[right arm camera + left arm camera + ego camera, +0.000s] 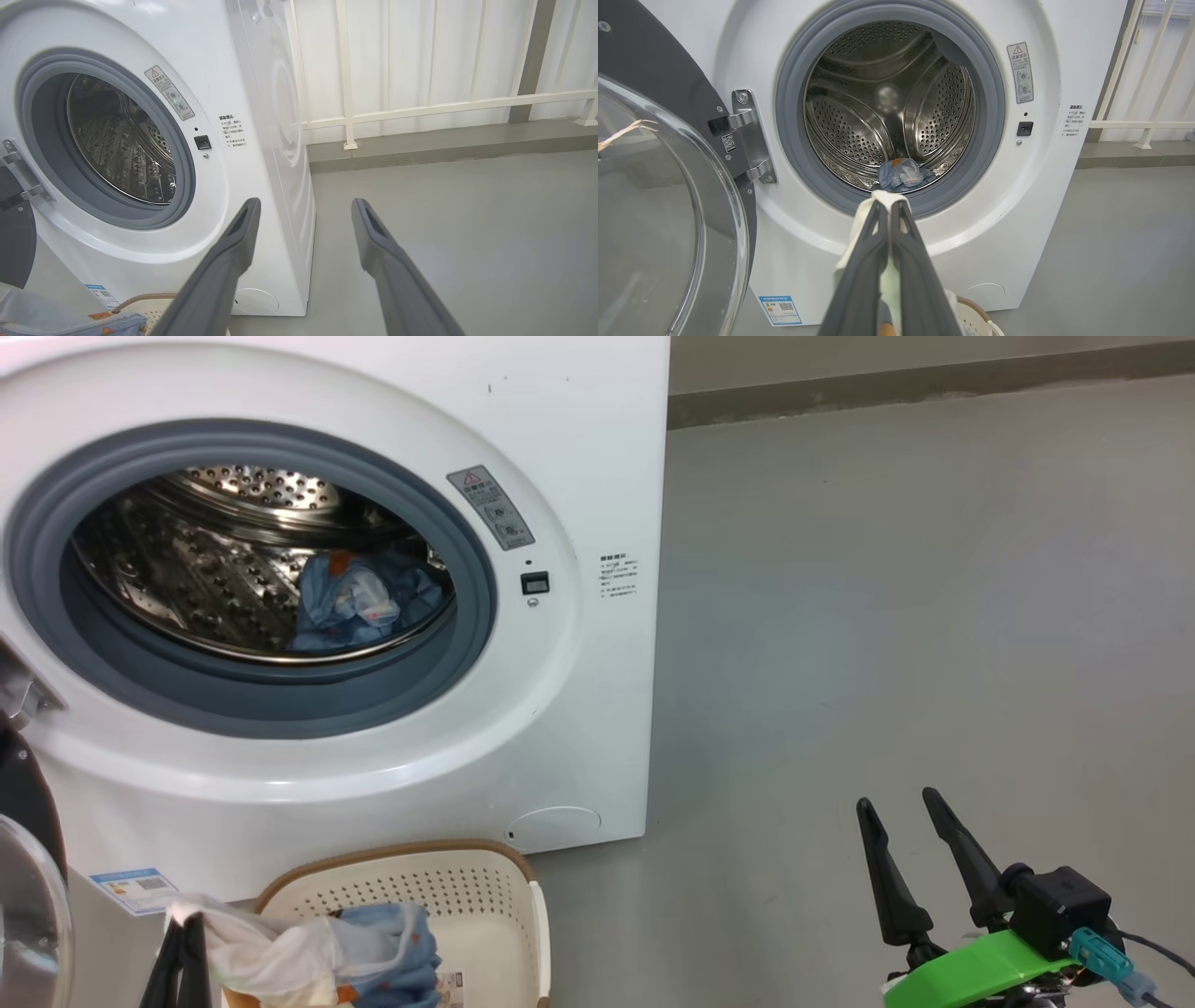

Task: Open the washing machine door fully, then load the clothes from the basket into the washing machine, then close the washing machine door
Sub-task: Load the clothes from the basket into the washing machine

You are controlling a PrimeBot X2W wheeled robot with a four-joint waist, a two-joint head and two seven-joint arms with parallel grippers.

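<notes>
The washing machine stands with its drum open and a light-blue garment lying inside. Its door is swung wide open to the left, glass bulge facing me. The cream basket sits on the floor in front of the machine, holding blue and cream-white clothes. My left gripper is above the basket's left end, shut on a cream-white piece of the clothes, with its fingertips level with the drum's lower lip in the left wrist view. My right gripper hangs open over bare floor to the right, holding nothing.
Grey floor stretches right of the machine. A white railing and a low grey kerb run along the back wall. The door hinge sticks out at the drum's left side.
</notes>
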